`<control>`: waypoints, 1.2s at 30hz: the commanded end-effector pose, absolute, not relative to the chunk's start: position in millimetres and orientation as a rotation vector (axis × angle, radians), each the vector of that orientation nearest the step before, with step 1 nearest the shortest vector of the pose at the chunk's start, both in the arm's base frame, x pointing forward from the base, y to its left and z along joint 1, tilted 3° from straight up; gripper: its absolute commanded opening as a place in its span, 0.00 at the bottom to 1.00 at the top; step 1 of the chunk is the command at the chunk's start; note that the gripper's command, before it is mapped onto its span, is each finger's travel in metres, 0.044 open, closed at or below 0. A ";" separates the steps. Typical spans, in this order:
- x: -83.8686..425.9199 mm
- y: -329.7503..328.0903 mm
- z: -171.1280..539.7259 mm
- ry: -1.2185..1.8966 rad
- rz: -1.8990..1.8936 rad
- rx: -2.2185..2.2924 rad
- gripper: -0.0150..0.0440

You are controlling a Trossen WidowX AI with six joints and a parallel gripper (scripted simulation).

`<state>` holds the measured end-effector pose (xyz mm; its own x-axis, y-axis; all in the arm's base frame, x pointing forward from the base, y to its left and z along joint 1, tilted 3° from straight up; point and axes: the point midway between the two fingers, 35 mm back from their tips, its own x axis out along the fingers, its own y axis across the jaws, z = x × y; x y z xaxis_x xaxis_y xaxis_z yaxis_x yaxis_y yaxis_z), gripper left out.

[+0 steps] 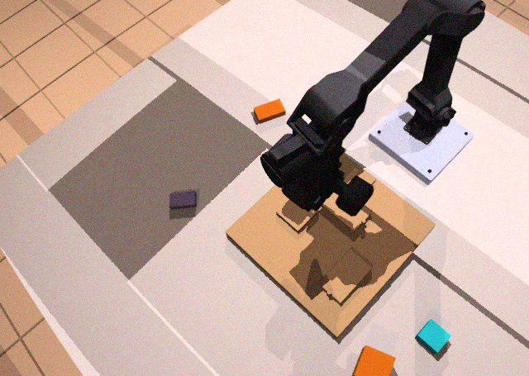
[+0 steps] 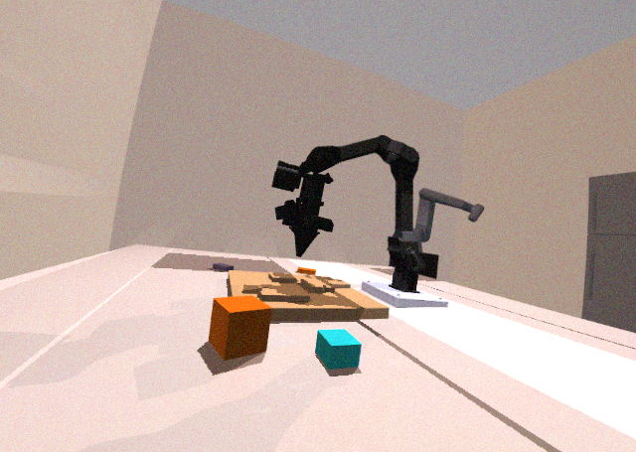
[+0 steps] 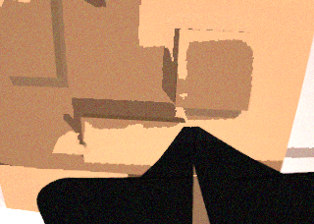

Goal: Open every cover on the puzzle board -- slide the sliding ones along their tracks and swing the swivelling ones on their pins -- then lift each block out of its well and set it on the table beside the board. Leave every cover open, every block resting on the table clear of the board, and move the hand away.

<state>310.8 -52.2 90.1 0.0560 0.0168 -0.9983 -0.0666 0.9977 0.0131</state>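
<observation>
The wooden puzzle board [image 1: 252,231] [image 2: 374,312] [image 3: 290,18] lies in the arm's shadow, with raised wooden covers, one [image 1: 298,223] [image 3: 221,74] near its left side, one [image 3: 128,142] near the middle and one [image 1: 348,271] [image 2: 283,295] toward the front. Shadow and the arm hide well openings. Four blocks rest on the table off the board: a flat orange one [image 1: 269,111] [image 2: 306,270], a flat purple one [image 1: 183,199] [image 2: 223,266], a teal one [image 1: 433,335] [image 2: 338,349] and a large orange one [image 1: 374,362] [image 2: 239,329]. My gripper [image 2: 298,255] [image 3: 190,134] is shut and empty, pointing down above the board.
The arm's pale base plate [image 1: 444,149] [image 2: 377,293] stands beside the board's back right edge. The large orange and teal blocks lie past the board's front right edge, the purple block off its left side and the flat orange block behind it.
</observation>
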 end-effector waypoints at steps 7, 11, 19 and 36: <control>294.7 -74.9 86.4 1.595 -0.016 0.029 0.25; 294.7 -74.9 86.4 1.595 -0.016 0.029 0.25; 294.7 -74.9 86.4 1.595 -0.016 0.029 0.25; 295.2 -75.1 78.0 1.595 -0.016 0.029 0.25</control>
